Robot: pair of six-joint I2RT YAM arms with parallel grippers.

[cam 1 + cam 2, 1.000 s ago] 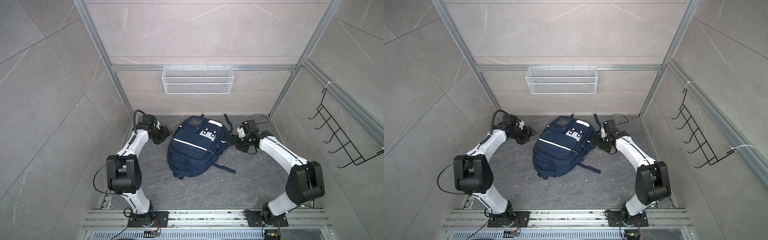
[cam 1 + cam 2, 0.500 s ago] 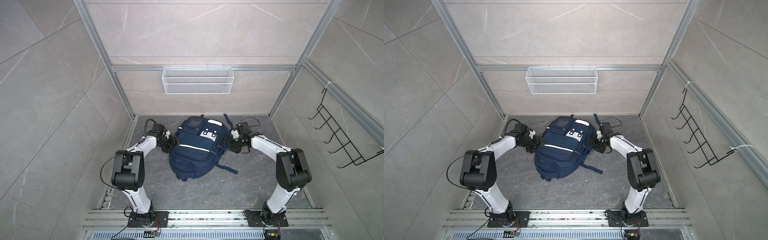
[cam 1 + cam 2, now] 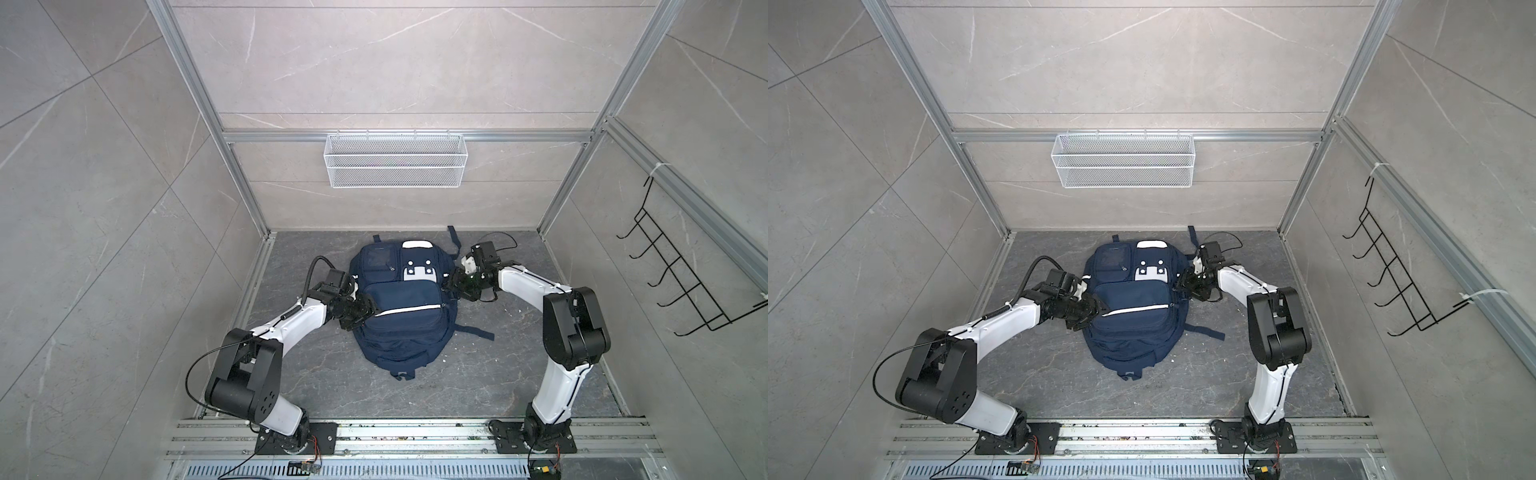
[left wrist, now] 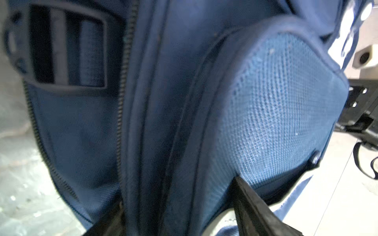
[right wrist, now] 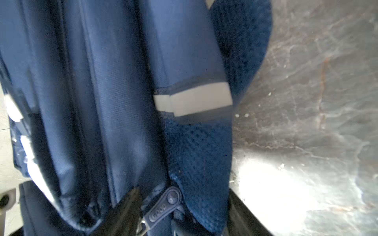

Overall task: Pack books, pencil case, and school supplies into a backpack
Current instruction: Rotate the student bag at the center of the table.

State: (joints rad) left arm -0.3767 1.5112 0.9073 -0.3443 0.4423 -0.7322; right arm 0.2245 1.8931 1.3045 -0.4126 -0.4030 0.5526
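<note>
Navy fabric backpack [image 3: 401, 307] with white reflective stripes lies front-up on dark stone floor [image 3: 519, 365] — black left gripper [image 3: 368, 311] and black right gripper [image 3: 453, 286] have just closed in against its opposite sides, jaws clamped on the side fabric; books unseen — probably a repositioning grab.

We see the backpack [image 3: 401, 328] as matt navy woven cloth, its side pocket [image 4: 282, 106] an open, rough mesh, its stripe [image 5: 194, 100] smooth pale tape. Its zip pull [image 5: 163, 206] looks rubbery. The surface [image 3: 478, 382] beneath is grey veined stone, faintly glossy.
</note>
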